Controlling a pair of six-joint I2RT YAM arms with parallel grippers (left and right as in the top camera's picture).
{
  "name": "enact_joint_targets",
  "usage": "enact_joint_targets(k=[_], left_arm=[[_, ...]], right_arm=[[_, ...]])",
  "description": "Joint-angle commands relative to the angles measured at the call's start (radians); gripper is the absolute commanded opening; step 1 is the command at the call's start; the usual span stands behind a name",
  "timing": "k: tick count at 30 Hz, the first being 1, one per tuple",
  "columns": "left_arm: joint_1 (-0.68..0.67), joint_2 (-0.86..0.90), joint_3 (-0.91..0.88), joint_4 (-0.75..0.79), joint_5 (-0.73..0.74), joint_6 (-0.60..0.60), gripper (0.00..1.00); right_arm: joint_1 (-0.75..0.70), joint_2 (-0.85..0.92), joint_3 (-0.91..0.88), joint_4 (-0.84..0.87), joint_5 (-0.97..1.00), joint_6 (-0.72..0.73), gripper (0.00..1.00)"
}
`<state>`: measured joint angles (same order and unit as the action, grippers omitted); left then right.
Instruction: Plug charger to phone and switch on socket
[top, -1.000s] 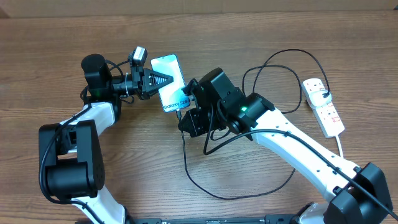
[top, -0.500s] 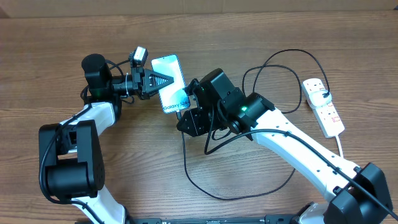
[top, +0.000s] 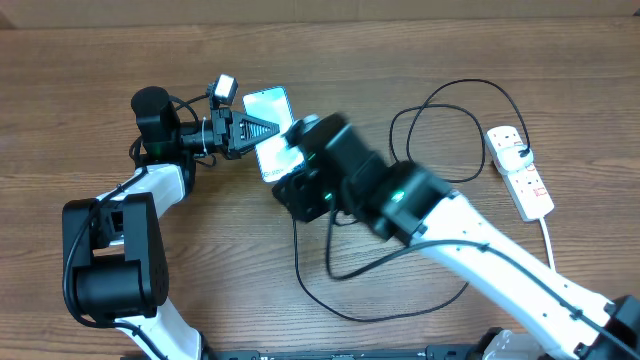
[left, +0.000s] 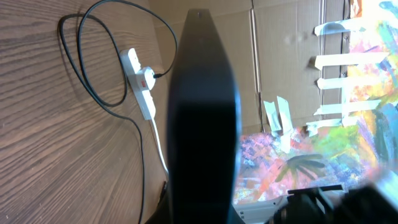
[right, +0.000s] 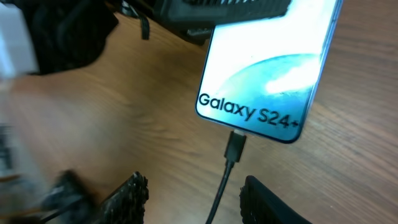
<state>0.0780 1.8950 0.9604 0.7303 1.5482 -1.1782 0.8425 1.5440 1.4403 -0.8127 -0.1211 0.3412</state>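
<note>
Charger (right: 235, 147) partly plugged into phone (right: 267, 68); right tool (right: 199, 194) apparently released.

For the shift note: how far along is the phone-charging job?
Nearly done: the charger's connector sits only partly in the phone at its bottom edge. In hand: the left pincer grips the phone; the right pincer stands open astride the cable. Left: pushing the connector home and switching on the socket, which neither pincer is near.

phone (top: 268, 104) left of centre, charger (right: 235, 146) tip in its end, socket (top: 522, 172) well to its right
</note>
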Motion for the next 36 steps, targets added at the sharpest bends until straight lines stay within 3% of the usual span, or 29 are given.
enact_joint_targets(k=[1, 6, 13, 25, 29, 36], left_arm=[[-0.007, -0.004, 0.026, 0.007, 0.009, 0.019, 0.04], [-0.007, -0.004, 0.026, 0.003, 0.009, 0.018, 0.04], [-0.007, -0.004, 0.026, 0.003, 0.009, 0.018, 0.04], [-0.007, -0.004, 0.026, 0.003, 0.009, 0.021, 0.04], [-0.007, -0.004, 0.026, 0.003, 0.018, 0.046, 0.04], [-0.007, -0.004, 0.026, 0.003, 0.032, 0.065, 0.04]], right_arm=[[0.1, 0.061, -0.004, 0.009, 0.328, 0.06, 0.52], [0.112, 0.11, -0.009, -0.003, 0.368, 0.143, 0.53], [0.111, 0.157, -0.013, -0.008, 0.375, 0.154, 0.52], [0.111, 0.184, -0.014, -0.023, 0.364, 0.175, 0.27], [0.11, 0.184, -0.013, 0.004, 0.375, 0.175, 0.25], [0.11, 0.183, -0.011, 0.068, 0.382, 0.128, 0.07]])
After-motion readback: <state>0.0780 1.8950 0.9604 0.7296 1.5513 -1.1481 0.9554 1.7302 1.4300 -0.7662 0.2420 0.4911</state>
